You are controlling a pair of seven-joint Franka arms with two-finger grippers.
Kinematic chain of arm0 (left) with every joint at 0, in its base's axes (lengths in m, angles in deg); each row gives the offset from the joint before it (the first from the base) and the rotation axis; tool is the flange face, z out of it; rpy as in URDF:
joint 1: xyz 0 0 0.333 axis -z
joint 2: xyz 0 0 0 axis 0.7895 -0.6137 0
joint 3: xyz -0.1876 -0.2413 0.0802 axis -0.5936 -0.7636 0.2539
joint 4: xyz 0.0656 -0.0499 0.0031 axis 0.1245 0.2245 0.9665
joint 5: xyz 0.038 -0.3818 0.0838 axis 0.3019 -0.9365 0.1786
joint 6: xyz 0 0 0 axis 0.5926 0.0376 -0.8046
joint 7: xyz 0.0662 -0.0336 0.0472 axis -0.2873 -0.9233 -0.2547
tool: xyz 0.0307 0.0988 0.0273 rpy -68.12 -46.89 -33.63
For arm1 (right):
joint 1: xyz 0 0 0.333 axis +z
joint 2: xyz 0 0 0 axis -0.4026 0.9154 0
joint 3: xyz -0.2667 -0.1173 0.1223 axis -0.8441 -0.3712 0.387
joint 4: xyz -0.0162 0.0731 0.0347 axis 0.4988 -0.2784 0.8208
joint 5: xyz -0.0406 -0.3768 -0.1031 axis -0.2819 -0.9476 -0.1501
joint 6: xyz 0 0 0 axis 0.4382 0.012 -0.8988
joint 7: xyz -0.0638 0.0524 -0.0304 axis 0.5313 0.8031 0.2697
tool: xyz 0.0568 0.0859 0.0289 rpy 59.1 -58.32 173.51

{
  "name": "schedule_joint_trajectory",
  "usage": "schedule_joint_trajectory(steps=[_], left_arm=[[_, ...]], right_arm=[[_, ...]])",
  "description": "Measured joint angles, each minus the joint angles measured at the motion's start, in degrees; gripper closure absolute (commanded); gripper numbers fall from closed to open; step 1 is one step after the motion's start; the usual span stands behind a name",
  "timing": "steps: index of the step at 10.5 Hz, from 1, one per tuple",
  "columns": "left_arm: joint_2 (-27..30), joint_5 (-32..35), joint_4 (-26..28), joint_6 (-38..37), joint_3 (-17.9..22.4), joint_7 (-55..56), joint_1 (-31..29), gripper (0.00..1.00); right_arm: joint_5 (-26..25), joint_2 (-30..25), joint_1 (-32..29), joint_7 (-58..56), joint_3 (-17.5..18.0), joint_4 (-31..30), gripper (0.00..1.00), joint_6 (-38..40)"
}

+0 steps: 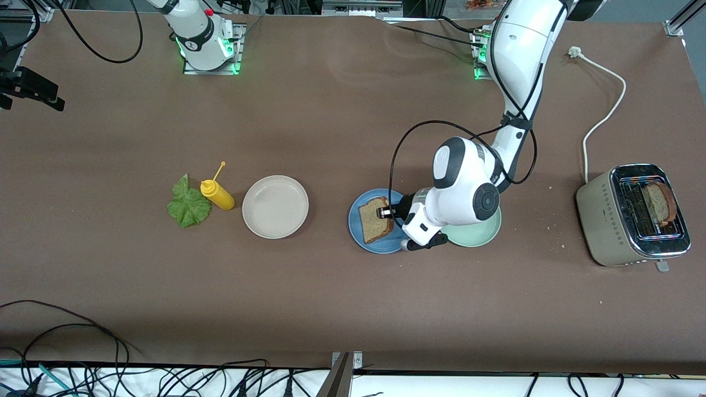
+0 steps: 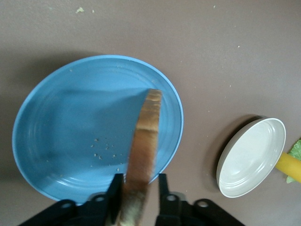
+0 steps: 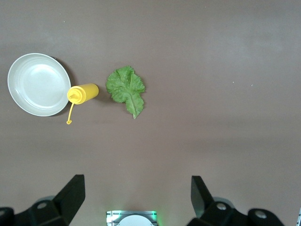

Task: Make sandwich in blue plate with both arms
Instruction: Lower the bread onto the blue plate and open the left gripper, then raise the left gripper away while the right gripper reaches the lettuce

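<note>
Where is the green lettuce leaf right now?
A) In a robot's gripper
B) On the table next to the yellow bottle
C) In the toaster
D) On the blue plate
B: the lettuce leaf lies flat on the bare table, right beside the yellow bottle, toward the right arm's end, while the blue plate has only a bread slice over it.

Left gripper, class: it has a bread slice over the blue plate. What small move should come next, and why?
Probably open wider and lift away. The left gripper has the bread slice edge-up between its fingers over the blue plate, with small gaps showing beside the slice, so the release looks begun. The lettuce leaf lies untouched beside the yellow bottle.
</note>
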Motion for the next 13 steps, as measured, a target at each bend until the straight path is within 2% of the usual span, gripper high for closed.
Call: schedule_joint_trajectory(steps=[5,7,9,11,13], left_arm=[[-0.1,0.4,0.0,-1.2,3.8,0.0,-1.9,0.00],[-0.1,4.5,0.0,-1.3,5.3,0.1,-2.3,0.00],[0.3,5.7,-0.4,-1.3,5.9,0.1,-3.8,0.00],[3.4,8.2,-0.5,-2.8,6.2,0.1,-7.5,0.00],[10.9,12.4,0.4,-5.8,6.3,0.1,-13.3,0.00]], right_arm=[[0.0,0.0,0.0,0.0,0.0,0.0,0.00,0.0],[0.0,0.0,0.0,0.0,0.0,0.0,0.00,0.0],[0.0,0.0,0.0,0.0,0.0,0.0,0.00,0.0],[0.0,0.0,0.0,0.0,0.0,0.0,0.00,0.0],[0.0,0.0,0.0,0.0,0.1,0.0,0.00,0.0]])
